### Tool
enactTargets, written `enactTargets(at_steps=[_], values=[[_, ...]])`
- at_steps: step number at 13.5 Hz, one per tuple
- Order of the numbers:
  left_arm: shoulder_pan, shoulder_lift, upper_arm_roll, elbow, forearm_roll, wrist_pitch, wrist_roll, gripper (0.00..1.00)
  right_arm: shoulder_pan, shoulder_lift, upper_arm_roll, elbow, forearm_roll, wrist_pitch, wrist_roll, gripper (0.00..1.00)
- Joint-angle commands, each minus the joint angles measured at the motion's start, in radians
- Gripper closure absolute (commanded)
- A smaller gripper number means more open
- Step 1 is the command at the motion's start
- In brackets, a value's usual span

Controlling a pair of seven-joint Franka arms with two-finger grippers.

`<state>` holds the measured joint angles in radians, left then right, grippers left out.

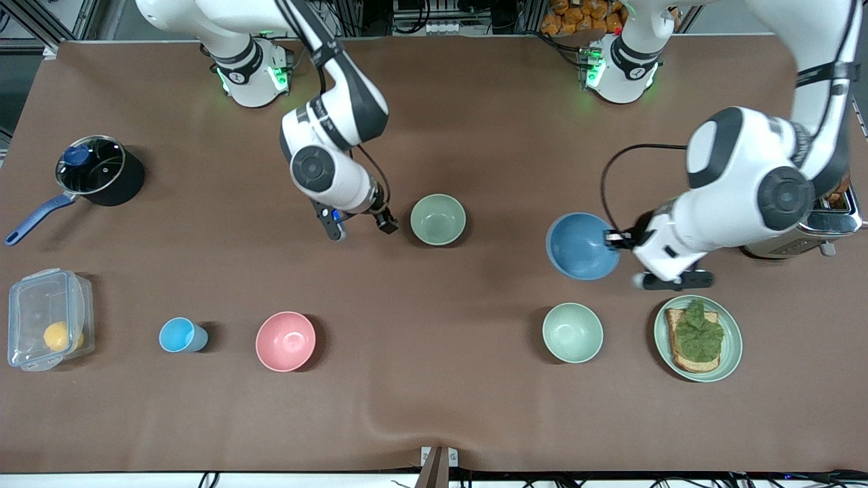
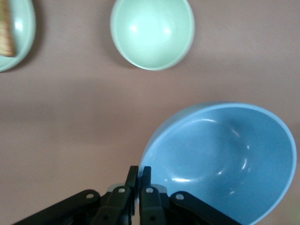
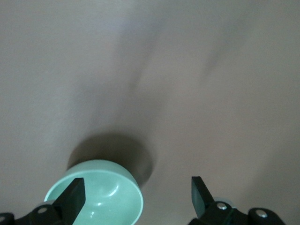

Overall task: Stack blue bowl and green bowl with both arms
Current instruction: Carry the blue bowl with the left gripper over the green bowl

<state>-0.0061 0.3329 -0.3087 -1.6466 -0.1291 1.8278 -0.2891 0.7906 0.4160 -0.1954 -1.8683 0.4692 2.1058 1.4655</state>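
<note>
Left gripper (image 1: 612,238) is pinching the rim of the blue bowl (image 1: 581,245), fingers (image 2: 139,180) clamped almost together on the wall. The bowl is sitting tilted in the grip, over the counter (image 1: 434,407) toward the left arm's end, mid-depth. Left wrist view is showing the clamp up close, which the front view mostly hides under the arm; it's also showing the mint bowl (image 2: 152,33) and a slice of the plate (image 2: 21,37) with toast.

Right gripper (image 1: 359,227) is hanging wide, holding nothing, just beside the green bowl (image 1: 438,219). That bowl is resting upright on the counter near the middle, closer to the edge where the arm bases stand than the blue bowl is. Right wrist view is showing both fingers (image 3: 74,198) spread with bare counter between them and the green bowl partly under one; the front view is showing the gap between gripper and bowl.

Only the front view is catching the rest: pink bowl (image 1: 285,341), cup (image 1: 180,335), plastic box (image 1: 47,318), pot (image 1: 95,169) and toaster (image 1: 824,227).
</note>
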Motion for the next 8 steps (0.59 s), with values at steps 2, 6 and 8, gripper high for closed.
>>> enactTargets(at_steps=[2, 6, 8], values=[[-0.108, 0.035, -0.001, -0.024, -0.027, 0.045, -0.111, 1.0, -0.033, 0.059, 0.008, 0.001, 0.09, 0.032, -0.02, 0.0], [-0.21, 0.048, -0.001, -0.11, -0.024, 0.157, -0.229, 1.0, -0.033, 0.113, 0.008, 0.0, 0.228, 0.121, -0.054, 0.0], [-0.259, 0.049, -0.001, -0.111, -0.015, 0.165, -0.3, 1.0, -0.022, 0.138, 0.01, -0.003, 0.232, 0.155, -0.062, 0.0]])
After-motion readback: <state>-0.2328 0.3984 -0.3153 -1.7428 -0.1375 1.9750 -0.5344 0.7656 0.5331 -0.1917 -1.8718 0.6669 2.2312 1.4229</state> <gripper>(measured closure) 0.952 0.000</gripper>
